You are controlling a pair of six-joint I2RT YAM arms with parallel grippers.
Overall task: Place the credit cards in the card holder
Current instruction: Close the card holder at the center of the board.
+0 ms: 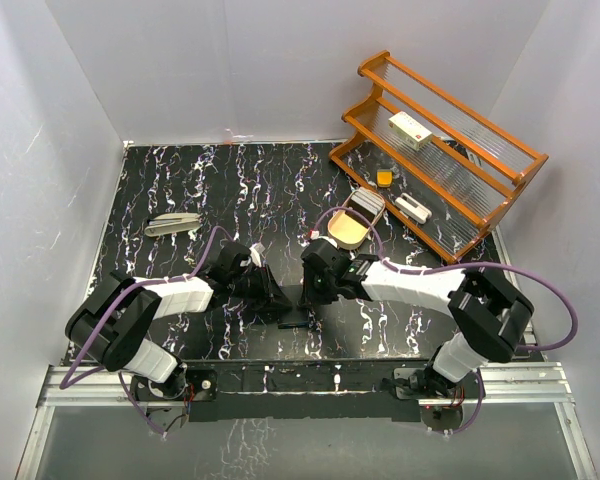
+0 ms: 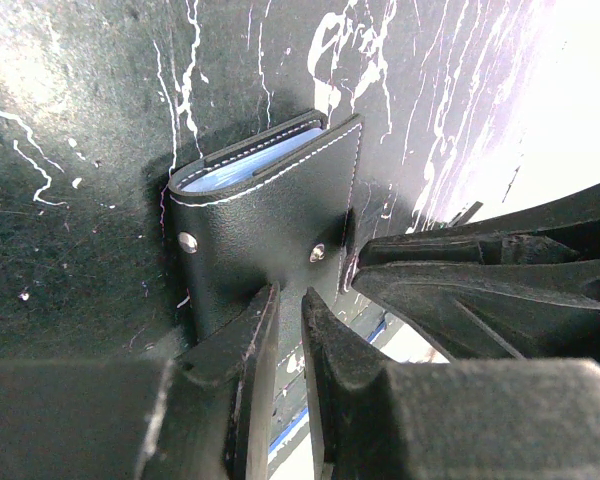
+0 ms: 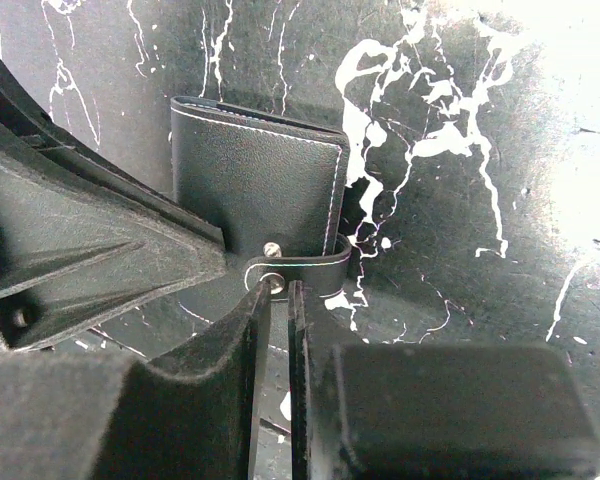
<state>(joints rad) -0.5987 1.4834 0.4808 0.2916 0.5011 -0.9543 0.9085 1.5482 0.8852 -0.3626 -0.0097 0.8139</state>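
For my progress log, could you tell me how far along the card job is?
Done: pale cards sit inside the folded card holder. In hand: left gripper clamps its lower edge, right gripper pinches the snap strap. Left: apparently snapping the strap shut.

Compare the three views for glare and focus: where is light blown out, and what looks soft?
Top external: even light, all sharp. Left wrist: upper right corner blown white; left tool close and soft, card holder crisp. Right wrist: upper right glares too; right tool dark and blurred, card holder stitching sharp.
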